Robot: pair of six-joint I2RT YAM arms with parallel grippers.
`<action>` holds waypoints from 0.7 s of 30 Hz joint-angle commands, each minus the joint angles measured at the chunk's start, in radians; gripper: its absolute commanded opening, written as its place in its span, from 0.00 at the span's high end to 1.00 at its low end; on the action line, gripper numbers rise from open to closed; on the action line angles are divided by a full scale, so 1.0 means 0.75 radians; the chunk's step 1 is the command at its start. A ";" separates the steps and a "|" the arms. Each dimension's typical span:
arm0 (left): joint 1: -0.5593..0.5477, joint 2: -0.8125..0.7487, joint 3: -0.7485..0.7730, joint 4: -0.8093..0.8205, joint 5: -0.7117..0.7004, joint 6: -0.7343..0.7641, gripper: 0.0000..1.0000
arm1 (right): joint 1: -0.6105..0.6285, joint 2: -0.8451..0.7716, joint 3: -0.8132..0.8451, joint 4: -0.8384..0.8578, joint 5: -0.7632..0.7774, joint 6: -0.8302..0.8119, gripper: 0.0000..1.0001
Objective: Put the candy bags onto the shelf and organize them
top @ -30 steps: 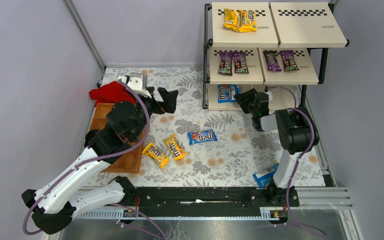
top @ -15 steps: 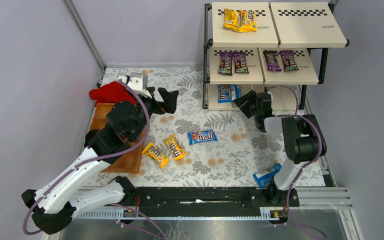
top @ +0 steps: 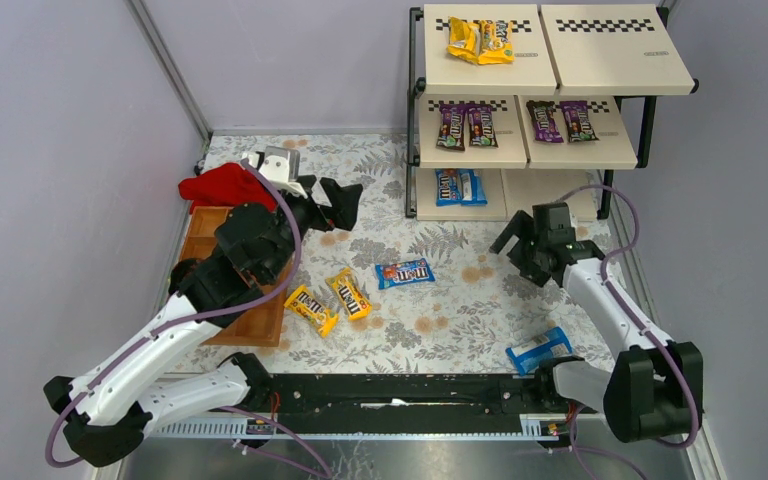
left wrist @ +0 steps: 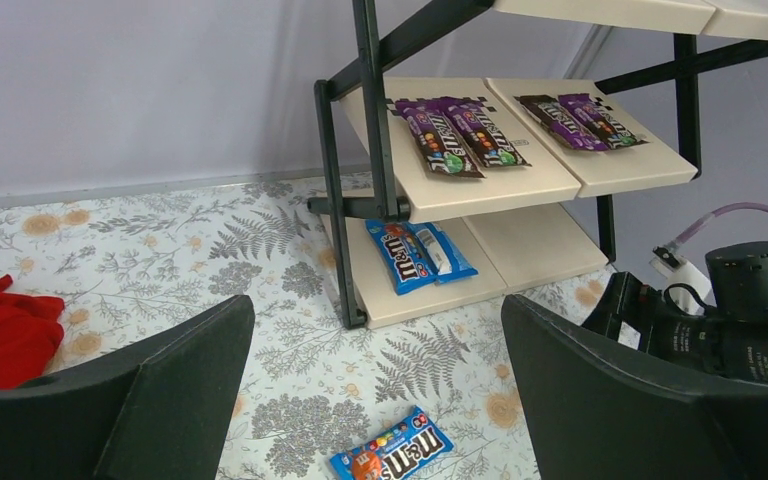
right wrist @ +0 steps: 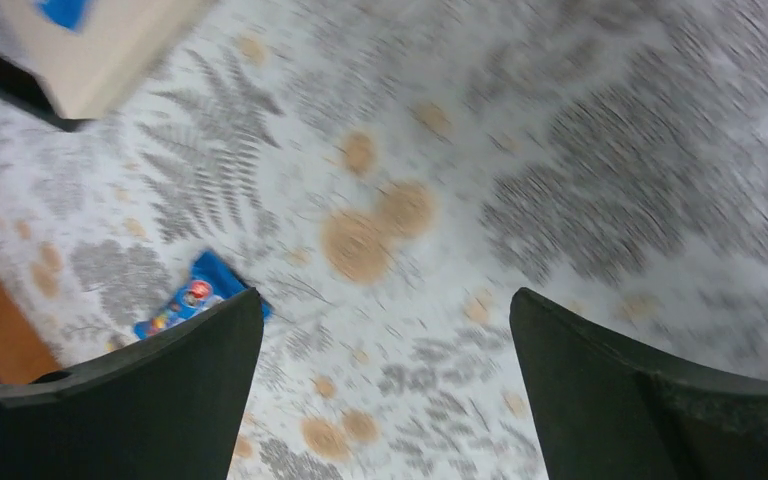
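Note:
The shelf [top: 550, 60] stands at the back right. Its top board holds yellow candy bags [top: 480, 40], the middle boards hold purple-brown bags [top: 465, 125], and the bottom board holds two blue bags [top: 457, 186]. On the floral mat lie two yellow bags [top: 311, 309] [top: 349, 293], one blue bag [top: 404, 272] and another blue bag [top: 539, 348] at the front right. My left gripper [top: 345, 203] is open and empty, left of the shelf. In the left wrist view [left wrist: 375, 305] it faces the shelf [left wrist: 480, 190] and the blue bag on the mat [left wrist: 392, 457]. My right gripper [top: 515, 255] is open and empty over the mat in front of the shelf. Its wrist view [right wrist: 385, 300] is blurred and shows a blue bag [right wrist: 195, 297].
A red cloth [top: 222, 185] lies on the far end of a brown wooden tray [top: 250, 325] at the left. Purple-grey walls enclose the left, back and right. The right arm [left wrist: 730, 320] shows at the right edge of the left wrist view.
My right gripper has drawn back from the bottom shelf board toward the near side and now hangs over the mat. The left gripper has barely shifted.

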 commanded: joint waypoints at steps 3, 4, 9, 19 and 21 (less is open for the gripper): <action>-0.023 -0.001 0.018 0.042 0.020 -0.014 0.01 | -0.004 0.057 0.198 -0.855 0.336 0.358 0.00; -0.024 -0.003 0.019 0.043 0.018 -0.013 0.01 | -0.004 0.088 0.224 -0.957 0.396 0.433 0.00; -0.028 -0.012 0.016 0.044 0.007 -0.009 0.01 | -0.036 0.243 0.280 -1.217 0.549 0.600 0.00; -0.034 -0.027 0.007 0.054 -0.016 0.006 0.01 | -0.159 0.076 0.043 -1.085 0.492 0.761 0.00; -0.037 -0.025 0.008 0.054 -0.020 0.009 0.01 | -0.159 0.042 0.025 -1.050 0.530 0.783 0.00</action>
